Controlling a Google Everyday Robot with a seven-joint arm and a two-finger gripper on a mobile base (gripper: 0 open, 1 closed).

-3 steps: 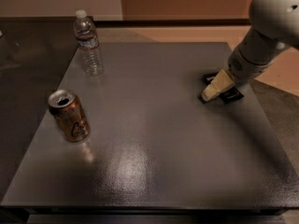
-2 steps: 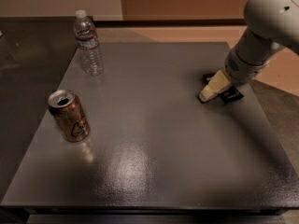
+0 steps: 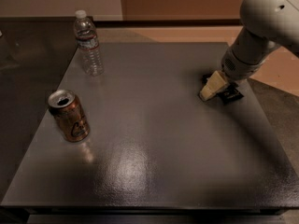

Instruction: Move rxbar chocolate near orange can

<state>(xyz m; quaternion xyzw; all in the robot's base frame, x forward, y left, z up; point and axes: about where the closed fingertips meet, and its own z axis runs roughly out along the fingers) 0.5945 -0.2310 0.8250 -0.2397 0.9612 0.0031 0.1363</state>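
Rxbar chocolate (image 3: 231,95) lies flat near right edge of table (image 3: 154,171), partly under gripper (image 3: 211,87); I cannot tell whether gripper has it. Grasp step in hand. Next I need firm hold, then carry left to orange can (image 3: 69,116), well apart.

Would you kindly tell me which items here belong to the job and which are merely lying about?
Job: rxbar chocolate, far right, beneath the pincer; orange can, front left.
Lying about: water bottle, back left.
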